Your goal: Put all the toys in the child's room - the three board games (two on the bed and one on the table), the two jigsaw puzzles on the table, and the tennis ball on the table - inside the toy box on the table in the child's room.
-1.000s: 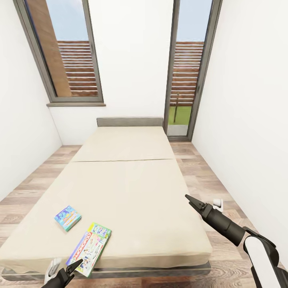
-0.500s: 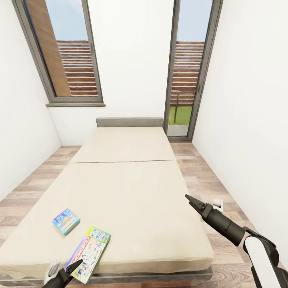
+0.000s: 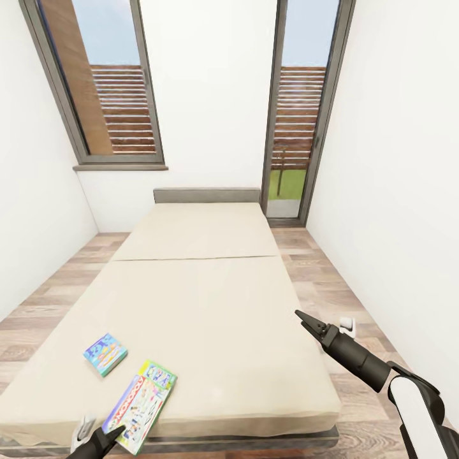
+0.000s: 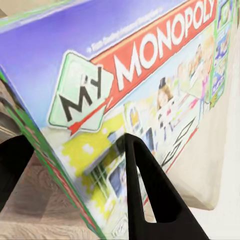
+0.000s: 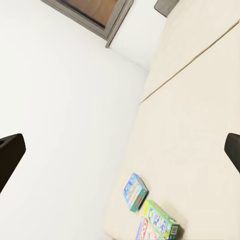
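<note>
At the bed's near-left corner, the Monopoly box lies just at 1 o'clock of the spread left end effector, long axis toward 1 o'clock; the spread right end effector hangs well apart.

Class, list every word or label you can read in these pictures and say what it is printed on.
"MY MONOPOLY": on the lid of the larger board game, at the bed's near edge.
Small white line above the red banner: too blurred to read.
Small blue board game: print too small to read.
</note>
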`<state>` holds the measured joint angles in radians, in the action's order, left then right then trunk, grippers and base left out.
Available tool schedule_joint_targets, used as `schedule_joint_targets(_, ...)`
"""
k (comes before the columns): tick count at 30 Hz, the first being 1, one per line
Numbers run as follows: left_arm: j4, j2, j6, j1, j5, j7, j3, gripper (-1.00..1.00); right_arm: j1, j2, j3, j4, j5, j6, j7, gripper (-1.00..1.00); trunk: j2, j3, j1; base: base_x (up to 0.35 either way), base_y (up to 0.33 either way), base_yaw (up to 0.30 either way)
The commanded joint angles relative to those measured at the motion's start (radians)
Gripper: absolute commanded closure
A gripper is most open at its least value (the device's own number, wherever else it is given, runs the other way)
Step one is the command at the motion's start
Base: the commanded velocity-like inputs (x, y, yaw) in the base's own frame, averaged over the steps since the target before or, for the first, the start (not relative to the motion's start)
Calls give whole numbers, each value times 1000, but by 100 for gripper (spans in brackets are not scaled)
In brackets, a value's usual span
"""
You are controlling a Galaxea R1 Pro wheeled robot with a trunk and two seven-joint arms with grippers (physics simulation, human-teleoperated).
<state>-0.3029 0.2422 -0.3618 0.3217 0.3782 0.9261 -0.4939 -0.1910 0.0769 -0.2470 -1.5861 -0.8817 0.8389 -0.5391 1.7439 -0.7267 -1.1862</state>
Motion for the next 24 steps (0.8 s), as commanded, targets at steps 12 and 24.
schedule_joint_targets(12,1,0,-8,0,5,2,0,100,-1,0,-1,0,0,6,-2,-100,-84,37,46,0,0,0)
schedule_joint_targets(24,-6,12,-33,0,4,183,27,100,-1,0,1,0,0,6,-2,-100,-168,74,92,0,0,0)
